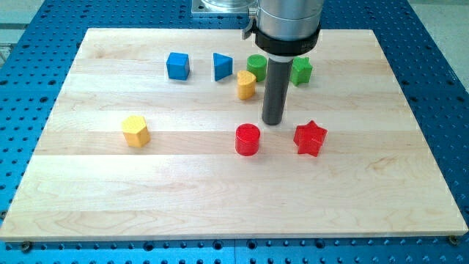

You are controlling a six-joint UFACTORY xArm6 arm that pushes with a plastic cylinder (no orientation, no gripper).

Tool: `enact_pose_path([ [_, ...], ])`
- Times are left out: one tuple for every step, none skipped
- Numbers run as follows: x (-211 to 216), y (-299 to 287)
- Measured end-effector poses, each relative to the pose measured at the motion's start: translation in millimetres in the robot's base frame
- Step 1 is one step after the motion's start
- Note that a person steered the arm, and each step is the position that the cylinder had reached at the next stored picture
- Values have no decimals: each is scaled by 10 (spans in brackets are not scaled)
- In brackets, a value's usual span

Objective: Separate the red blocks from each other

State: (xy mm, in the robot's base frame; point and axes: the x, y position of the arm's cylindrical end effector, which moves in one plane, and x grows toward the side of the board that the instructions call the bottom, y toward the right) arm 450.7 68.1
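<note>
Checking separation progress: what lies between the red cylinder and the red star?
In the camera view, only bare wood lies between the red cylinder and the red star. My tip sits just above that gap.

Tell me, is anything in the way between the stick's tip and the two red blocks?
Nothing visible is. My tip sits just above the gap between the red cylinder and the red star, with only bare board between.
</note>
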Motion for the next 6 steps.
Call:
enact_pose_path([
  [491,175],
  [585,-291],
  [143,-350],
  [-291,-295],
  [-688,178],
  [-861,325],
])
